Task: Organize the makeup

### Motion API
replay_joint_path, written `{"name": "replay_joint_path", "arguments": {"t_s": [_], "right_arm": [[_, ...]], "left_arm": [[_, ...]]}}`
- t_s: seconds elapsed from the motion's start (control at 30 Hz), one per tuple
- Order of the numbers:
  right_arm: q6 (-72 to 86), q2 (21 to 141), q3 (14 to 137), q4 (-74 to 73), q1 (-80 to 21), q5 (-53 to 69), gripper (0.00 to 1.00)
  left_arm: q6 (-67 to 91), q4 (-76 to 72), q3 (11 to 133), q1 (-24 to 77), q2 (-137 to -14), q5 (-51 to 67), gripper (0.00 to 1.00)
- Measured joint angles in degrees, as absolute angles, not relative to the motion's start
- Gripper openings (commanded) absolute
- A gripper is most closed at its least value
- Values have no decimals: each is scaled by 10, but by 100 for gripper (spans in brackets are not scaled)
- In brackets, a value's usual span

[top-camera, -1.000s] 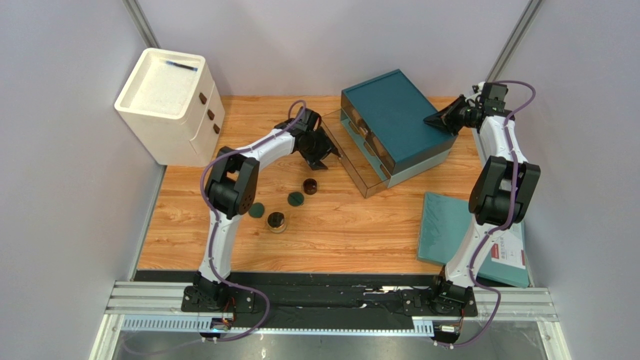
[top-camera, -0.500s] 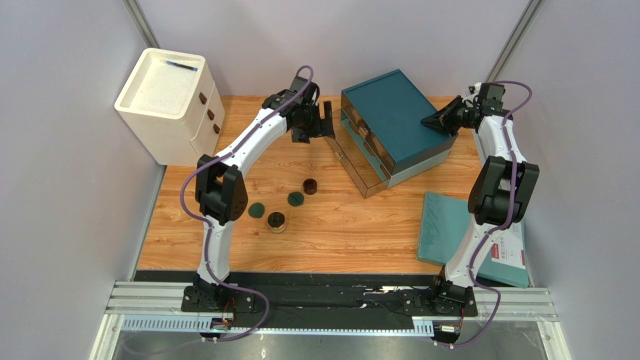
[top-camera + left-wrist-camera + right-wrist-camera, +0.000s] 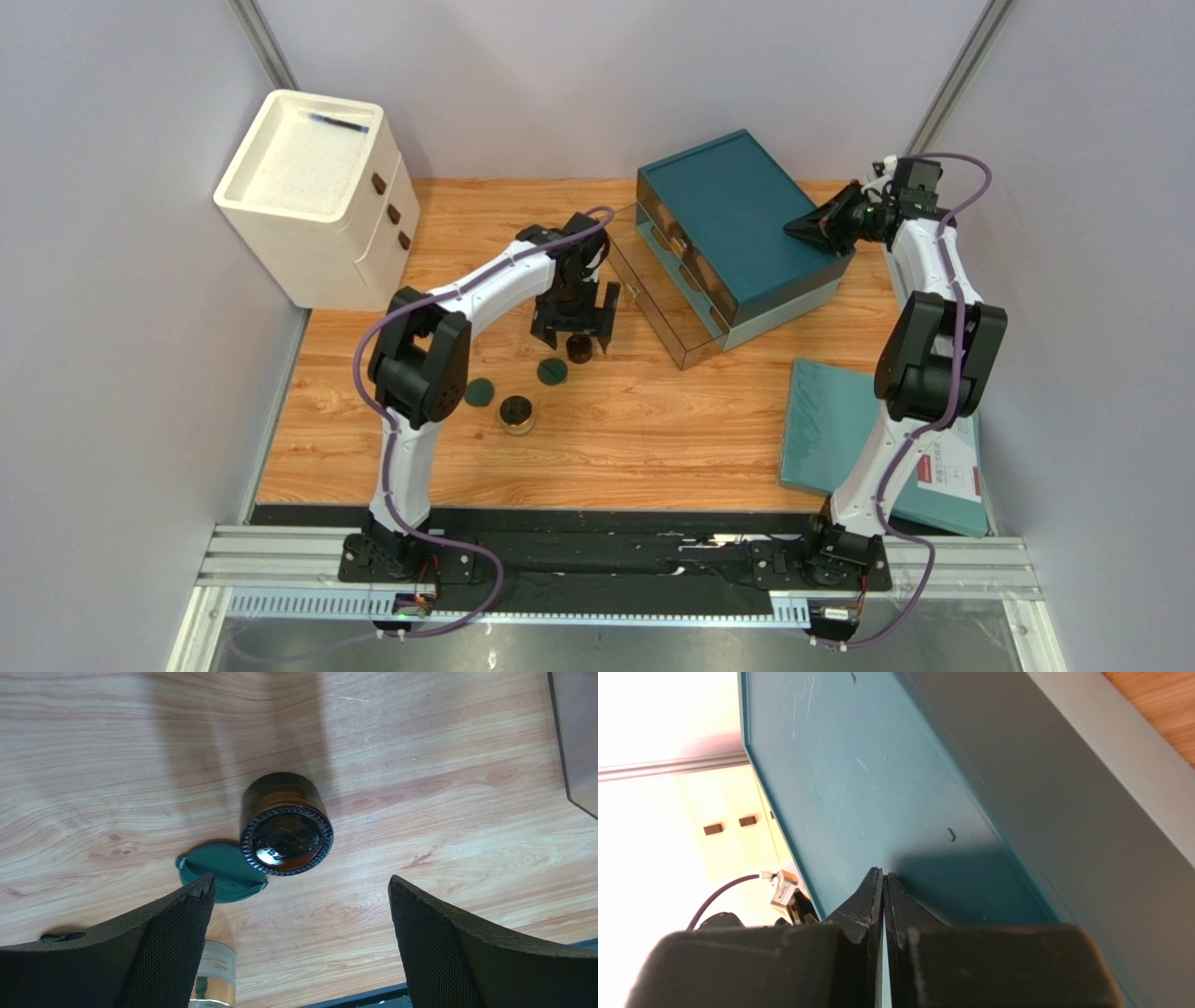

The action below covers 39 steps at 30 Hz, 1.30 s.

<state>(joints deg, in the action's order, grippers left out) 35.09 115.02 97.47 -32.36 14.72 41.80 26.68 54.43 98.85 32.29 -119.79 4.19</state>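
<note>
Makeup lies in a loose cluster left of centre on the wooden desk (image 3: 673,434), seen from above. My left end effector (image 3: 572,325) hangs over the cluster, pointing down. Its fingers are spread wide and hold nothing.

From my left wrist, a dark round jar (image 3: 286,833) stands upside down on the desk, just beyond my two open fingertips (image 3: 193,903) and centred between them. Its ribbed glass base is glossy. A dark green disc (image 3: 221,875) lies flat beside the jar, and its edge overlaps the jar's outline in this view, so I cannot tell whether they touch. Low in the same view, partly hidden behind my left finger, is a second jar (image 3: 214,980) with a pale label. In the top view this second jar sits nearest my bases, with another green disc (image 3: 480,394) just to its left.

My right end effector (image 3: 802,228) is pressed fully closed and grips nothing. Its tips are at the flat top of the teal drawer box (image 3: 730,210), near the box's right corner, either against it or just above it. A clear lower drawer (image 3: 657,301) juts out of the box toward the makeup. A white drawer cabinet (image 3: 316,189) stands at the far left corner of the desk, well apart from everything else.
</note>
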Motion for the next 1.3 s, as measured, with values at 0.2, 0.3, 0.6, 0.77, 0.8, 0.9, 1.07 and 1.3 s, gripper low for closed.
{"name": "replay_joint_path", "arguments": {"t_s": [0.2, 0.3, 0.6, 0.77, 0.8, 0.9, 1.07, 1.3], "right_arm": [[351, 1148, 968, -318, 147, 427, 4], [351, 1148, 967, -317, 147, 427, 3], [351, 1148, 966, -316, 147, 429, 1], [352, 1148, 963, -311, 148, 432, 0], [352, 1148, 963, -311, 148, 432, 0], [352, 1148, 963, -310, 148, 433, 0], [352, 1148, 963, -310, 148, 434, 0], [353, 1149, 963, -310, 148, 434, 0]], "left_arm": [[267, 549, 1019, 329, -1239, 40, 95], [267, 555, 1026, 329, -1263, 29, 92], [268, 567, 1027, 330, -1279, 15, 15], [265, 568, 1028, 330, -1279, 15, 0], [264, 568, 1028, 330, -1279, 14, 0], [263, 568, 1028, 330, -1279, 14, 0], [263, 564, 1028, 330, -1275, 12, 0], [267, 540, 1074, 330, -1237, 26, 0]]}}
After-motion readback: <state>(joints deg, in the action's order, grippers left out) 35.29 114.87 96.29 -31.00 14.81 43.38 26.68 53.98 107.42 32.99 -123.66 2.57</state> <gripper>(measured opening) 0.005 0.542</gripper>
